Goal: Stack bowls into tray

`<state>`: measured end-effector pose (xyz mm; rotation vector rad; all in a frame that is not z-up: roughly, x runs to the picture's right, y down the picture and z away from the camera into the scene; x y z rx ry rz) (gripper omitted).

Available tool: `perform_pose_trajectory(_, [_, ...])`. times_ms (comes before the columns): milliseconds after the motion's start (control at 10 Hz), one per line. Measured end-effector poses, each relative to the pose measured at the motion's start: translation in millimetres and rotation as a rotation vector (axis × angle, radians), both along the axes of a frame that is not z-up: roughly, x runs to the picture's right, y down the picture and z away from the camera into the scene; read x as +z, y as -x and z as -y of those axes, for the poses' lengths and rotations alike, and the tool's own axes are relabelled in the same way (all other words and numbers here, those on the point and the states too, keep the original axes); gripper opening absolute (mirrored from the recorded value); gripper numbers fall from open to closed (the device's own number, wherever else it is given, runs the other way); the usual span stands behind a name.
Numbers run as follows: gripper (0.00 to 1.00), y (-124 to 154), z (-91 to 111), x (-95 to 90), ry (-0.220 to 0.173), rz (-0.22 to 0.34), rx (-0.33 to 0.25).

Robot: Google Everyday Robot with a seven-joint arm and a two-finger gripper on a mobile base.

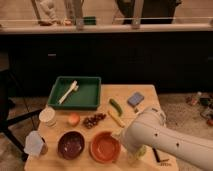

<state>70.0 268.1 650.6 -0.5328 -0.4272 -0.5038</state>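
Your arm (pixel 160 137) reaches in over the table's front right corner, hiding the gripper just right of the orange bowl (pixel 105 146); its claw is spread wide. The purple bowl (pixel 71 144) sits at the front edge, the tray (pixel 89 99) at back left. Risk: the arm nudges the orange bowl, or the utensil (pixel 68 92) in the tray tips a bowl

Dark green tray (pixel 88 96), white utensil (pixel 68 92). Glossy purple bowl (pixel 71 145), bright orange bowl (pixel 105 146). Pale wooden table (pixel 125 90), blue sponge (pixel 135 99). White arm (pixel 165 140) covers the tool, front right.
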Motion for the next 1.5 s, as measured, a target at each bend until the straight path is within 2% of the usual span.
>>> perform_pose_trajectory(300, [0.80,16,-25,12.5,0.009,0.027,-0.005])
perform_pose_trajectory(600, [0.80,21,-39,21.5,0.005,0.077,-0.007])
perform_pose_trajectory(800, [0.80,20,-46,24.8,0.000,0.085,-0.010])
perform_pose_trajectory(1500, [0.80,23,-48,26.4,0.006,0.097,-0.024])
